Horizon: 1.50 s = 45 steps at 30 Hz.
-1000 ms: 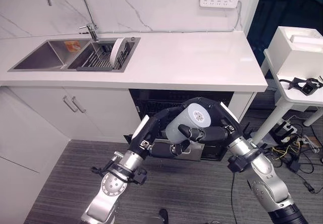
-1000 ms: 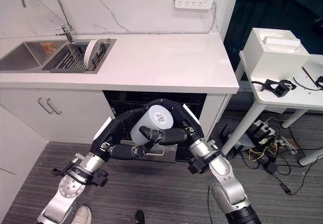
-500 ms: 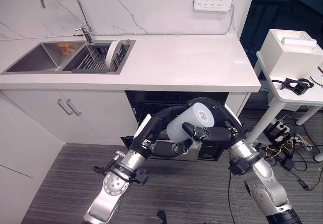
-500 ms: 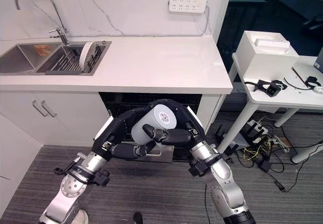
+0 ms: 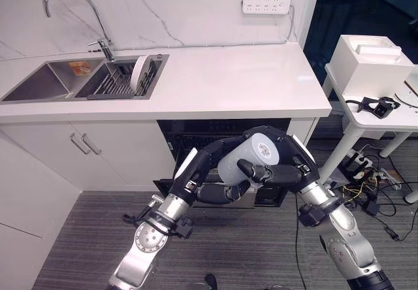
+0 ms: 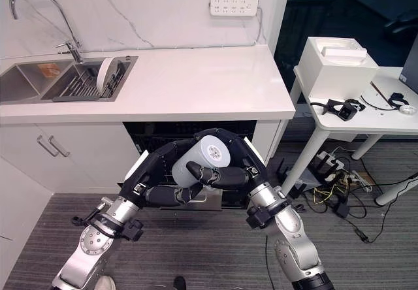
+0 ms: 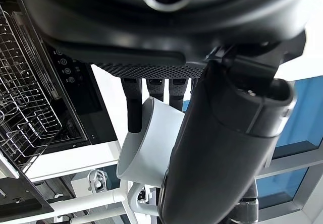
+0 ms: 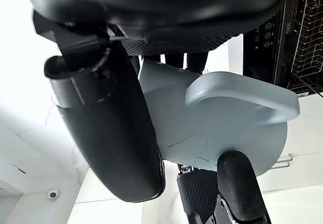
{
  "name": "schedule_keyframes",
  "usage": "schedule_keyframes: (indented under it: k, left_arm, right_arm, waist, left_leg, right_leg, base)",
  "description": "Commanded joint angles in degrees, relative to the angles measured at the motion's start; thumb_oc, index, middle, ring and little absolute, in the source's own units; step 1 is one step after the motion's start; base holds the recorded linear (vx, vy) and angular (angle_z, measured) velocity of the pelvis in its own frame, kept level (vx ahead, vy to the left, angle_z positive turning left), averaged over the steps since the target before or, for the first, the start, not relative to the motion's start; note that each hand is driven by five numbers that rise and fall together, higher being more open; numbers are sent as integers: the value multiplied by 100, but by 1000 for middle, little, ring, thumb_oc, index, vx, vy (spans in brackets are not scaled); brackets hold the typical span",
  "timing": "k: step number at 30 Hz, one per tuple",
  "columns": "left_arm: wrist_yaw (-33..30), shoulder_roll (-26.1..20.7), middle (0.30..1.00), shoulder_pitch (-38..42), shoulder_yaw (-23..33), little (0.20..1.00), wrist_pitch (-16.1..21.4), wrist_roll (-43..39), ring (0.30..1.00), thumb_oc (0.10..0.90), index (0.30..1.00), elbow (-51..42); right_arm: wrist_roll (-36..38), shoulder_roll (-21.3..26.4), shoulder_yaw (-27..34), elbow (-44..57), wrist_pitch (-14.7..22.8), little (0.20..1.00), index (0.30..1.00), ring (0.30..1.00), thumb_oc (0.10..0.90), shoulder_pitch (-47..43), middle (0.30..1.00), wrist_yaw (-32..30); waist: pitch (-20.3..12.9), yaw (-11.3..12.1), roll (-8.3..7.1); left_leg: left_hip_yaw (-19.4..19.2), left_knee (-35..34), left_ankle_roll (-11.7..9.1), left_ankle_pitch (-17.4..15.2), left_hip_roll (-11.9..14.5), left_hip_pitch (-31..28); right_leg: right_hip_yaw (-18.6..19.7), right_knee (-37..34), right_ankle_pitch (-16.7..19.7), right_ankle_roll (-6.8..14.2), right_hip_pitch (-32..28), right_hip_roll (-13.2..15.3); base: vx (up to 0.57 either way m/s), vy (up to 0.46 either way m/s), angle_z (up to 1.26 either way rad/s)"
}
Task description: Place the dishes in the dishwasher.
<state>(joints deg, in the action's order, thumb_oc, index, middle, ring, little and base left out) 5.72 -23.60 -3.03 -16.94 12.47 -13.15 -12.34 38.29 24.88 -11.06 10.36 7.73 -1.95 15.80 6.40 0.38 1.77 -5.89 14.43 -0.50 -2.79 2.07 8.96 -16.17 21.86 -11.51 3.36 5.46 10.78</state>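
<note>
Pale grey mug (image 5: 247,161) clasped by both robot hands, left robot hand (image 5: 219,192), right robot hand (image 5: 271,172), before open dishwasher (image 5: 196,130)

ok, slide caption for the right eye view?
Both hands hold a white mug before the open dishwasher.

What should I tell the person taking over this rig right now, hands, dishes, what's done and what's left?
Both hands are on one pale grey mug, held on its side in front of the open dishwasher.
Right hand: curled around the mug.
Left hand: under the mug, fingers nearly straight against it.
Dishwasher rack: pulled out; the part in view holds no dishes.
A white plate stands upright in the sink rack.
Done: mug carried to the dishwasher.
Left: set the mug in the rack, then fetch the plate.
</note>
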Motion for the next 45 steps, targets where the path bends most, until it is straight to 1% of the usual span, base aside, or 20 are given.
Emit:
schedule_keyframes:
  k: [1, 2, 3, 4, 9, 15, 19, 21, 24, 27, 32, 33, 34, 36, 37, 38, 39, 41, 43, 45]
  left_arm:
    - [-491, -143, 300, 525, 908, 300, 386, -250, 300, 400, 300, 34]
    - [-492, -131, 528, 555, 900, 528, 380, -322, 528, 552, 528, 27]
    - [-522, -127, 585, 575, 904, 585, 344, -319, 585, 590, 585, 13]
    - [-511, -111, 900, 587, 886, 900, 309, -367, 900, 800, 900, 50]
    - [-517, -95, 900, 528, 914, 900, 333, -426, 900, 800, 900, 11]
    - [-524, -93, 900, 514, 979, 900, 339, -343, 900, 800, 900, 4]
    - [-405, -132, 900, 487, 1027, 900, 448, -409, 900, 800, 900, 15]
    - [-327, -139, 900, 493, 1051, 900, 424, -424, 900, 800, 900, -3]
    - [-248, -186, 900, 464, 1143, 900, 489, -496, 900, 800, 900, 6]
    - [-286, -206, 900, 457, 1238, 900, 540, -521, 900, 800, 900, 22]
    - [-491, -189, 900, 439, 1373, 900, 605, -492, 900, 800, 900, 112]
    - [-539, -191, 900, 441, 1395, 900, 621, -492, 900, 800, 900, 139]
    - [-573, -201, 900, 435, 1451, 900, 612, -536, 900, 800, 900, 144]
    - [-519, -214, 900, 459, 1454, 900, 582, -544, 900, 800, 900, 140]
    - [-479, -209, 900, 485, 1402, 900, 573, -527, 900, 800, 900, 129]
    - [-472, -153, 900, 490, 1305, 900, 585, -445, 900, 800, 900, 108]
    - [-471, -122, 900, 481, 1256, 900, 627, -409, 900, 800, 900, 124]
    - [-523, -92, 900, 500, 1186, 900, 707, -323, 900, 800, 900, 193]
    - [-600, -116, 900, 495, 1206, 900, 739, -243, 900, 800, 900, 234]
    - [-728, -151, 900, 444, 1290, 900, 677, -225, 900, 800, 900, 188]
  right_arm:
    - [303, -88, 439, 725, 929, 300, 300, 300, 400, -225, 300, 234]
    - [292, -94, 414, 733, 927, 300, 300, 300, 400, -231, 300, 215]
    - [278, -102, 399, 717, 923, 300, 300, 300, 400, -249, 300, 195]
    - [244, -115, 364, 718, 904, 300, 300, 300, 400, -249, 300, 186]
    - [257, -109, 380, 731, 920, 300, 300, 300, 400, -232, 300, 187]
    - [125, -147, 455, 672, 1051, 300, 300, 300, 400, -202, 300, -35]
    - [63, -118, 627, 592, 1174, 300, 300, 300, 400, -185, 300, -256]
    - [-3, -107, 734, 494, 1285, 300, 300, 300, 400, -159, 300, -373]
    - [49, -53, 1072, 339, 1481, 300, 300, 300, 400, -85, 300, -545]
    - [106, -36, 1326, 181, 1611, 300, 300, 300, 400, -45, 300, -606]
    - [165, -82, 1560, 37, 1721, 300, 300, 300, 400, 22, 300, -691]
    - [195, -90, 1586, 13, 1724, 300, 300, 300, 400, 22, 300, -698]
    - [350, -100, 1627, 0, 1641, 300, 300, 300, 400, 22, 300, -561]
    - [560, -100, 1568, 30, 1342, 300, 300, 300, 400, -2, 300, -120]
    - [480, -77, 1441, 89, 1172, 300, 300, 300, 400, -23, 300, 142]
    - [214, -83, 1152, 185, 1174, 300, 300, 300, 400, -44, 300, 258]
    - [139, -84, 994, 220, 1271, 300, 300, 300, 400, -60, 300, 156]
    - [294, -115, 872, 208, 1478, 300, 300, 300, 400, -129, 300, -255]
    - [408, -145, 1011, 150, 1564, 300, 300, 300, 400, -165, 300, -465]
    - [330, -134, 1199, 173, 1638, 300, 300, 300, 400, -97, 300, -603]
  waist:
    - [-217, 45, -128]
    - [-218, 50, -126]
    - [-219, 54, -127]
    - [-221, 48, -128]
    - [-208, 45, -119]
    - [-219, 27, -118]
    - [-217, 9, -117]
    - [-217, -5, -118]
    - [-215, -34, -123]
    - [-211, -51, -124]
    - [-206, -75, -130]
    - [-204, -78, -129]
    - [-204, -79, -126]
    - [-202, -67, -128]
    - [-188, -58, -128]
    - [-181, -41, -125]
    - [-184, -29, -125]
    - [-208, -9, -130]
    - [-219, -6, -133]
    - [-203, -31, -128]
  left_leg:
    - [203, 276, -181, -739, 321, -258]
    - [203, 276, -182, -741, 322, -261]
    - [207, 276, -183, -744, 322, -263]
    - [201, 276, -185, -745, 324, -274]
    - [196, 276, -184, -747, 325, -281]
    - [172, 276, -182, -752, 333, -296]
    - [154, 276, -179, -758, 340, -301]
    - [129, 276, -182, -755, 350, -308]
    - [115, 276, -177, -765, 357, -313]
    - [107, 276, -177, -773, 355, -320]
    - [82, 276, -179, -781, 360, -333]
    - [77, 276, -182, -781, 365, -335]
    - [75, 276, -190, -783, 372, -340]
    - [98, 276, -197, -782, 363, -340]
    - [117, 276, -191, -779, 353, -336]
    - [119, 276, -183, -764, 345, -328]
    - [115, 276, -182, -750, 350, -320]
    - [101, 276, -192, -741, 365, -309]
    - [107, 276, -200, -754, 365, -309]
    - [95, 276, -193, -760, 362, -319]
  right_leg:
    - [220, -467, 350, 596, -249, 147]
    - [215, -467, 345, 597, -255, 150]
    - [212, -467, 344, 599, -255, 150]
    - [209, -467, 346, 596, -261, 148]
    - [212, -467, 340, 584, -262, 142]
    - [225, -467, 334, 576, -268, 131]
    - [227, -467, 328, 567, -273, 123]
    - [218, -467, 335, 572, -279, 126]
    - [212, -467, 340, 573, -281, 126]
    - [211, -467, 334, 575, -287, 122]
    - [212, -467, 335, 576, -289, 122]
    - [211, -467, 335, 576, -290, 122]
    - [202, -467, 328, 574, -293, 121]
    - [189, -467, 322, 574, -297, 122]
    - [180, -467, 321, 574, -297, 128]
    - [184, -467, 324, 573, -293, 137]
    - [189, -467, 330, 573, -287, 141]
    - [181, -467, 338, 571, -278, 146]
    - [170, -467, 341, 580, -280, 143]
    - [175, -467, 339, 579, -287, 136]
  base:
    - [0, 0, 0]
    - [0, 0, 0]
    - [0, 0, 0]
    - [0, 0, 0]
    - [0, 0, 0]
    - [0, 0, 0]
    - [0, 0, 0]
    - [0, 0, 0]
    - [0, 0, 0]
    - [0, 0, 0]
    - [0, 0, 0]
    - [0, 0, 0]
    - [0, 0, 0]
    - [0, 0, 0]
    - [0, 0, 0]
    - [0, 0, 0]
    - [0, 0, 0]
    - [0, 0, 0]
    - [0, 0, 0]
    - [0, 0, 0]
